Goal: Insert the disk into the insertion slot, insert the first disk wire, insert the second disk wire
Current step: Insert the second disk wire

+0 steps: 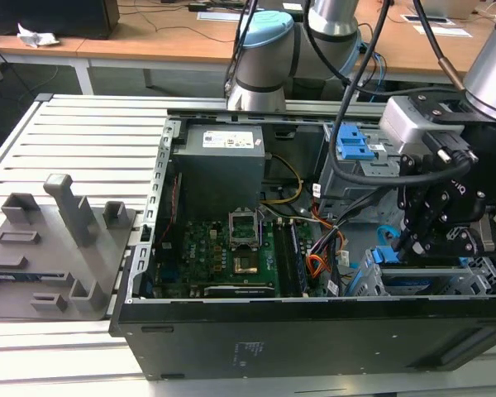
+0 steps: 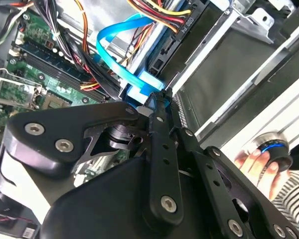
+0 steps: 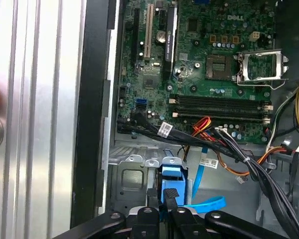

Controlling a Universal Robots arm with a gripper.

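Gripper [image 1: 413, 240] is down inside the open computer case [image 1: 314, 327], right over the drive cage [image 1: 446, 277] in the corner by the motherboard [image 1: 223, 256]. Fingers [image 3: 167, 201] are pinched together on the small blue connector [image 3: 171, 185] at the end of the light-blue cable [image 2: 114, 47]; in the second wrist view the tips meet on that blue plug, so the grip looks set for pushing it in end-on. Disk [image 1: 417, 281] appears seated already in the cage, its blue carrier edge showing beside the gripper. Orange-red wires [image 3: 202, 124] run from the motherboard toward the cage; can't tell if their plug is in. A person's hand [image 2: 259, 167] rests on a knob on the desk outside the case.
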